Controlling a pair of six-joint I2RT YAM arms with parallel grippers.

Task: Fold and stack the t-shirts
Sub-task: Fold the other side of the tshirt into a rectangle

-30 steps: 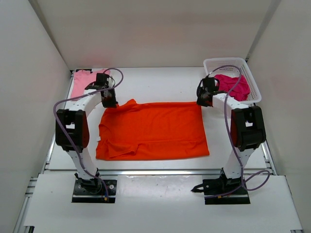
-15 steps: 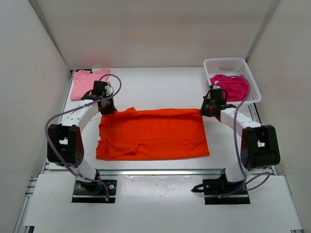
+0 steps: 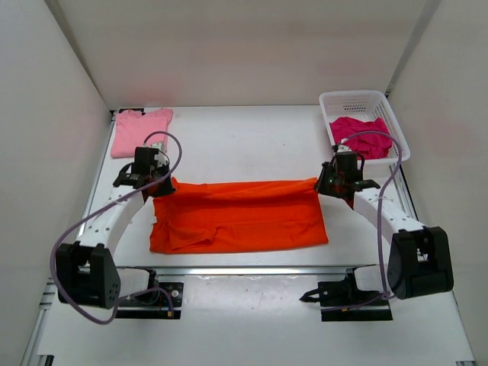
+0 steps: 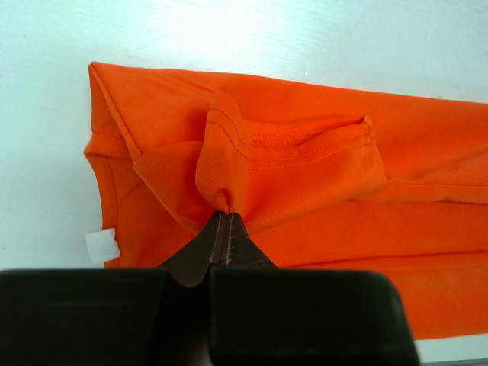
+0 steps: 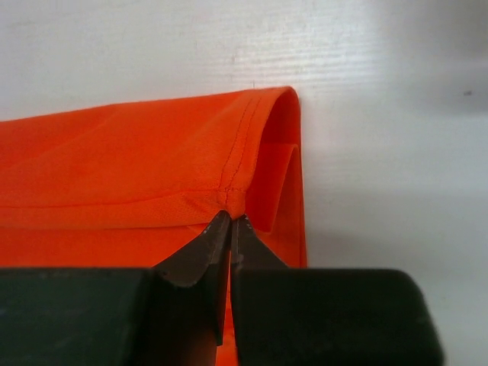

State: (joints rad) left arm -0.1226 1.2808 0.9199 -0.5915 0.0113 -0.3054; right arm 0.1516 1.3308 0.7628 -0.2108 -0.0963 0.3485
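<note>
Since a second ago the left hand (image 3: pixel 162 185) and right hand (image 3: pixel 326 183) have pulled the far edge of the orange t-shirt (image 3: pixel 236 221) nearward, each clamped on a corner. It lies mid-bench (image 3: pixel 244 145), half folded. Next, the edge probably needs laying down about where it is before release.

Orange tee (image 3: pixel 236 217), pink tee (image 3: pixel 141 131), magenta tee (image 3: pixel 364 136), white basket (image 3: pixel 358 101).

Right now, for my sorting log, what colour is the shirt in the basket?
The shirt is deep magenta, clearest in the top external view.
</note>
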